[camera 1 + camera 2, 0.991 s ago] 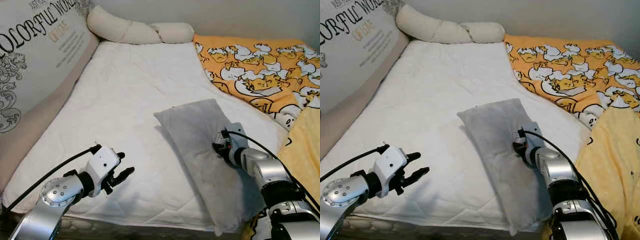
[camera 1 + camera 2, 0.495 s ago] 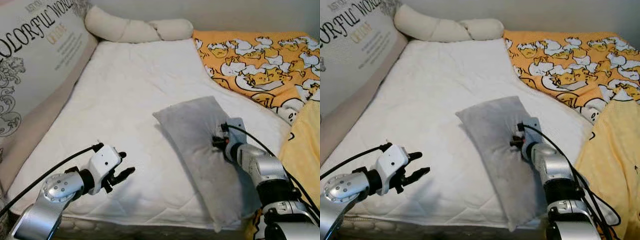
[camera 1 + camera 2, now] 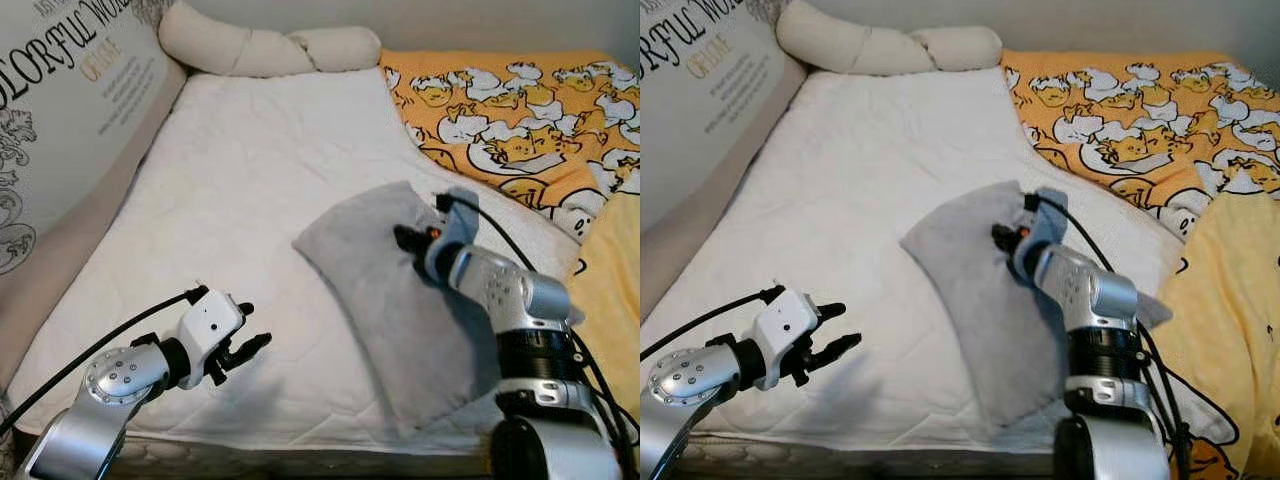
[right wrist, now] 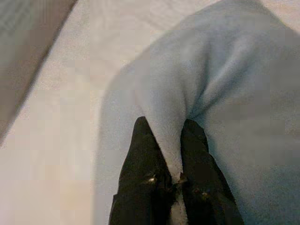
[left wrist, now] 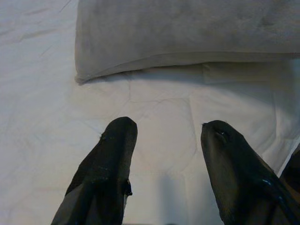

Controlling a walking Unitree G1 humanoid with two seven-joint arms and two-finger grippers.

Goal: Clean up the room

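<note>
A grey pillow (image 3: 385, 290) lies on the white mattress (image 3: 240, 190), tilted, with its near end close to the bed's front edge. My right gripper (image 3: 405, 238) is shut on a pinched fold of the pillow's fabric (image 4: 173, 131) at its upper right part. My left gripper (image 3: 250, 345) hovers low over the mattress to the left of the pillow, fingers (image 5: 108, 159) open and holding nothing; the pillow's edge (image 5: 140, 61) lies just ahead of them.
A large printed cushion (image 3: 60, 110) leans along the left side. A cream bolster (image 3: 260, 48) lies at the head of the bed. An orange duck-print blanket (image 3: 520, 120) and a yellow cover (image 3: 610, 290) take up the right side.
My right gripper has pulled the pillow's upper end up and to the left, bunching the fabric. The camera has shifted slightly. The left arm has stayed in place.
</note>
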